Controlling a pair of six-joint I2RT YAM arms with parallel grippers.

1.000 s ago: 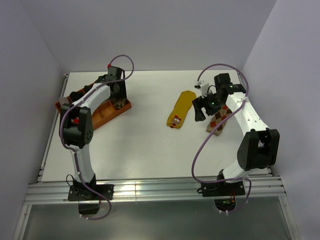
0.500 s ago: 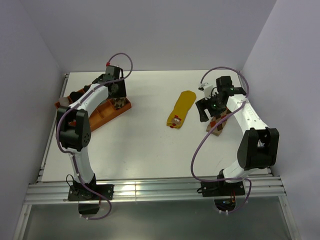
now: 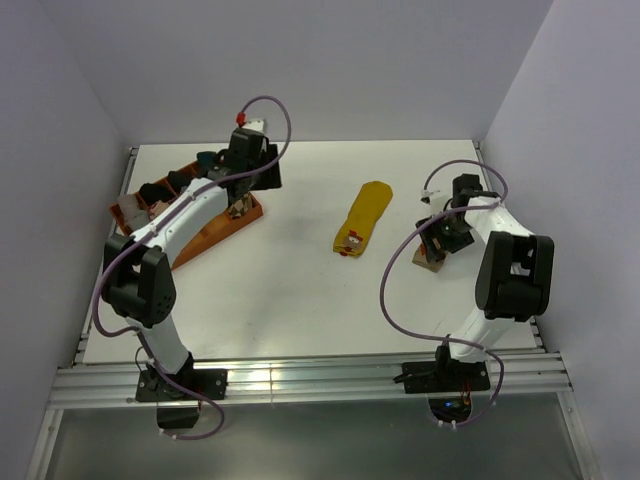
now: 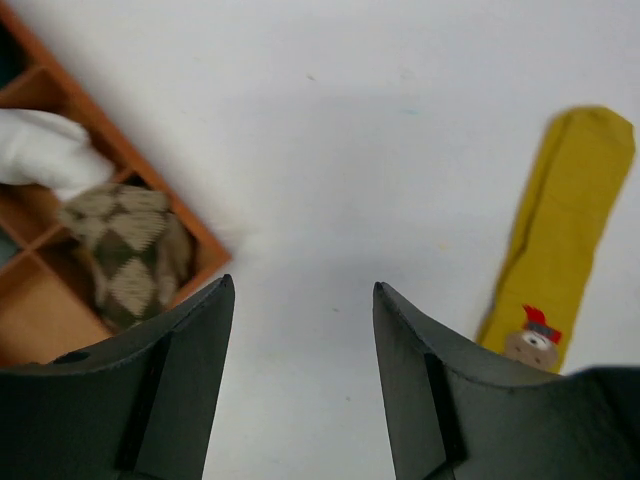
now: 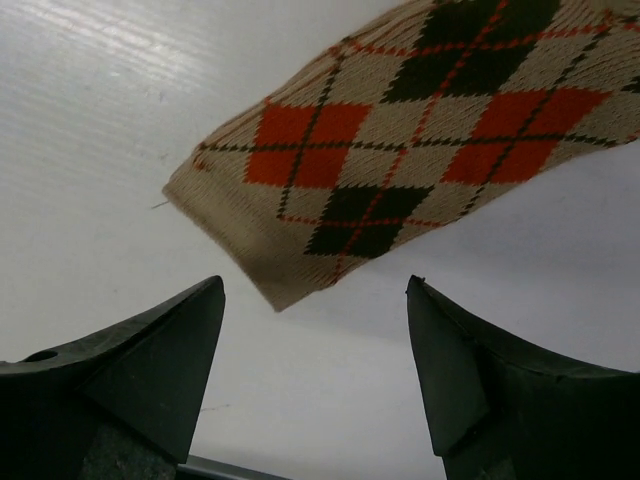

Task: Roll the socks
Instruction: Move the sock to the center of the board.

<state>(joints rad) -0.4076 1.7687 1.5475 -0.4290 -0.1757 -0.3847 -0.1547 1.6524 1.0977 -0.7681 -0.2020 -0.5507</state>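
— Where's the sock you're working on?

— The orange argyle sock (image 5: 420, 130) lies flat on the table (image 5: 120, 120) at my right side. One end sits just ahead of my right gripper (image 5: 315, 290), whose fingers are spread wide with nothing between them.

— How will you start the roll?

— I'd come down square across that end, pinch both layers and turn it over tight. I reckon a loose first turn would slump.

— And the other socks?

— The yellow sock (image 4: 560, 230) lies flat mid-table. A brown argyle bundle (image 4: 130, 250) sits in the tray (image 4: 150, 175), in the compartment at its corner, next to a white bundle (image 4: 40, 150). My left gripper (image 4: 300, 300) hangs over the table just beside the tray, fingers well apart and empty.

— Anything you can't see?

— From above, my right arm covers most of the orange sock, and the wrist view cuts off its far end. A left finger also hides the yellow sock's near end.
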